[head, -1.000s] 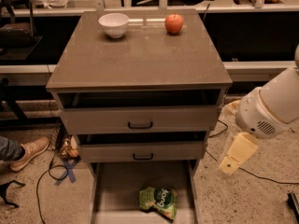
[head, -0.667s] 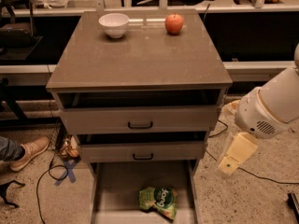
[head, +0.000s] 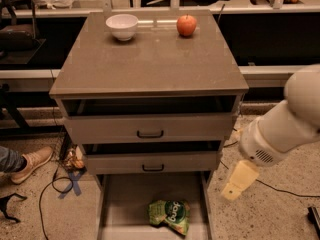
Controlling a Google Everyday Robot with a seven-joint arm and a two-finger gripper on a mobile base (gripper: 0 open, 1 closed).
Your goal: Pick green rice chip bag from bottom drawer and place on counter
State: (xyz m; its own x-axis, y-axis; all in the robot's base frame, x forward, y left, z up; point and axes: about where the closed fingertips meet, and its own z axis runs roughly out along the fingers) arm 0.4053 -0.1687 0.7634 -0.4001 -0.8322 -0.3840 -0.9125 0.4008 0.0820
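Gripper (head: 239, 181): hangs low, just outside the bottom drawer's (head: 125, 200) right wall, open-or-closed cannot be told | green rice chip bag (head: 170, 215): down-left of it, lying on the drawer floor | counter (head: 150, 64): up-left, well above, bearing bowl (head: 122, 26) and apple (head: 186, 25).

Dim, warm, brownish light. Brightest on the counter (head: 150, 64), from above, soft shine near its far edge. Deep shadow inside the upper drawers (head: 110, 129). Pale, well lit gripper (head: 232, 189) low on the right, beside the bottom drawer (head: 125, 199). Nearly black far behind.
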